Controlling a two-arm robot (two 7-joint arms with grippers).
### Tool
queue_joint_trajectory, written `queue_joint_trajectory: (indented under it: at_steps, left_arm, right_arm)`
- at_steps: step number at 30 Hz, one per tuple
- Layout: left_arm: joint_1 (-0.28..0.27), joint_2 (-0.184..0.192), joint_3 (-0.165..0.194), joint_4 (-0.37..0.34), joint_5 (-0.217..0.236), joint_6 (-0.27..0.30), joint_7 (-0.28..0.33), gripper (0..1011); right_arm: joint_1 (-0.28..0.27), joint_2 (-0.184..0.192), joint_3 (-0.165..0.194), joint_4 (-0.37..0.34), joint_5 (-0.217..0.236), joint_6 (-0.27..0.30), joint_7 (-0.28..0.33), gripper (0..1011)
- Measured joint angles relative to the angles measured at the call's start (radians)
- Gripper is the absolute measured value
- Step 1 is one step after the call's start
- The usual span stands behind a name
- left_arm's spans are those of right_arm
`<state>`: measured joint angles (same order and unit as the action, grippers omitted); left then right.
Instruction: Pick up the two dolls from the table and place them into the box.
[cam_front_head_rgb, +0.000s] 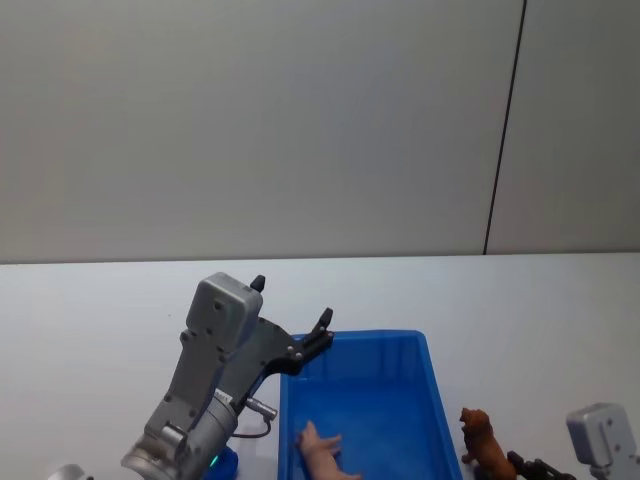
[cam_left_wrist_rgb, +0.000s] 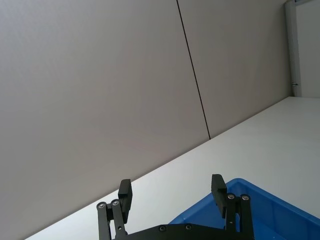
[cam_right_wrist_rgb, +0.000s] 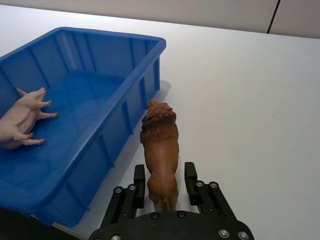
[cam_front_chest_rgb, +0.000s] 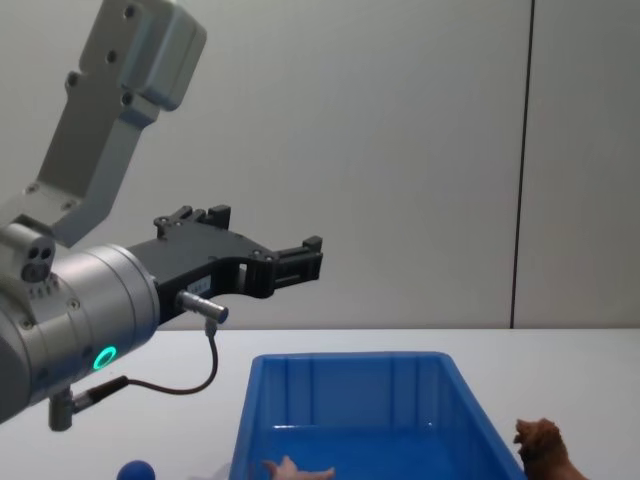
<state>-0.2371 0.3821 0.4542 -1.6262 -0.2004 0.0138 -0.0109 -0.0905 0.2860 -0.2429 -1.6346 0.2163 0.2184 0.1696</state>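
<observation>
The pink doll already lies inside the box, so I am on the second one. The brown doll stands on the worktop near its front edge, just beside the box's right wall. My right gripper sits low behind it, with the jaws spread a little on both sides of its back end, not squeezing it as far as I can see. Next I need to close them, lift the doll above the rim and carry it over. My left gripper hangs over the box's far left corner, jaws wide and empty.
</observation>
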Motion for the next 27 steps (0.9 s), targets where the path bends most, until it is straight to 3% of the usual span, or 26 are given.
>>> queue_joint_trajectory:
  at_steps: [7, 19, 27]
  left_arm:
    - [0.0, 0.0, 0.0, 0.0, 0.0, 0.0, 0.0, 1001]
    - [0.0, 0.0, 0.0, 0.0, 0.0, 0.0, 0.0, 1001]
    - [0.0, 0.0, 0.0, 0.0, 0.0, 0.0, 0.0, 1001]
  right_arm:
    - [0.004, -0.004, 0.001, 0.006, -0.004, -0.02, -0.012, 310]
    - [0.003, -0.004, 0.008, -0.044, 0.005, -0.07, -0.027, 304]
    - [0.02, -0.019, 0.003, -0.092, 0.013, -0.1, 0.001, 305]
